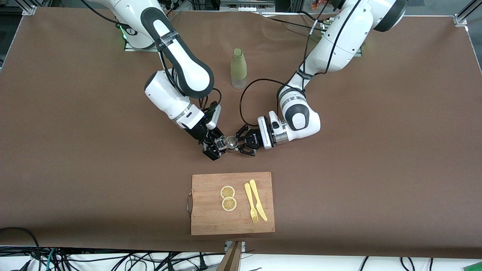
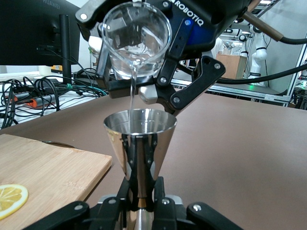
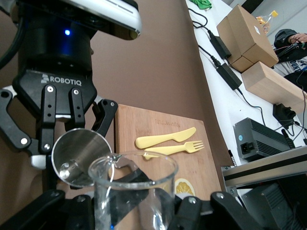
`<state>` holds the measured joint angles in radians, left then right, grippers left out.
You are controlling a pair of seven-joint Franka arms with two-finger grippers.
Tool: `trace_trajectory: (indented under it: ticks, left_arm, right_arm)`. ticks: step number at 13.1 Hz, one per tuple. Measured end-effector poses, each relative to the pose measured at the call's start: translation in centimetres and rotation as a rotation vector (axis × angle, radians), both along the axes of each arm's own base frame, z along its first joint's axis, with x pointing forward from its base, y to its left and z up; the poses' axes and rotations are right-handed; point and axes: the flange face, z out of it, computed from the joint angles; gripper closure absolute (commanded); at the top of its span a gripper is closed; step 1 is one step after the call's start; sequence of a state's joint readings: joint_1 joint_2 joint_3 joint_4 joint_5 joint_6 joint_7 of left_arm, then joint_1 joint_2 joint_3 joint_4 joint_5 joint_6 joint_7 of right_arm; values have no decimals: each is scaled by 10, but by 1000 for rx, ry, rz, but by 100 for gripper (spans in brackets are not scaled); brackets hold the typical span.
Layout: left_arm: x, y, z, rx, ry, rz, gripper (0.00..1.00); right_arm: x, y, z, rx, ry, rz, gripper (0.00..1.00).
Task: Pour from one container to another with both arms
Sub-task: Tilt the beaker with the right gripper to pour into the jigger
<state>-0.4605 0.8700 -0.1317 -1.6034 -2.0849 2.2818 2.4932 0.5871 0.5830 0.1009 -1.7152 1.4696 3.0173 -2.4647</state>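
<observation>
Beaker (image 2: 136, 40): tipped, mouth toward the jigger, long axis slanting down; a thin stream of clear liquid falls from its lip.
Jigger (image 2: 139, 141): upright, cone mouth up, just below the beaker's lip.
Right gripper (image 1: 215, 145): clamped on the beaker, above the table near the board.
Left gripper (image 1: 244, 144): clamped on the jigger's stem, facing the right gripper.
Board (image 1: 211, 222): nearer the camera than both grippers; holds lemon slices (image 1: 228, 197), fork (image 1: 250, 203), knife (image 1: 258, 200).
Bottle (image 1: 238, 68): upright, farther from the camera than the board.
</observation>
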Motion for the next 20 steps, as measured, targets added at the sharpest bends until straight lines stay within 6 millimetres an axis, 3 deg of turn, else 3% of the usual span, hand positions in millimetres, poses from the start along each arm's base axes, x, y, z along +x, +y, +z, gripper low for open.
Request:
trace_trajectory:
  ticks: [10, 20]
  left_arm:
    - [0, 0, -1, 4, 1, 2, 100]
    - [3, 3, 0, 4, 2, 9, 100]
  right_arm:
    - [-10, 6, -3, -61, -46, 17, 89]
    - [-15, 7, -6, 127, 130, -173, 91]
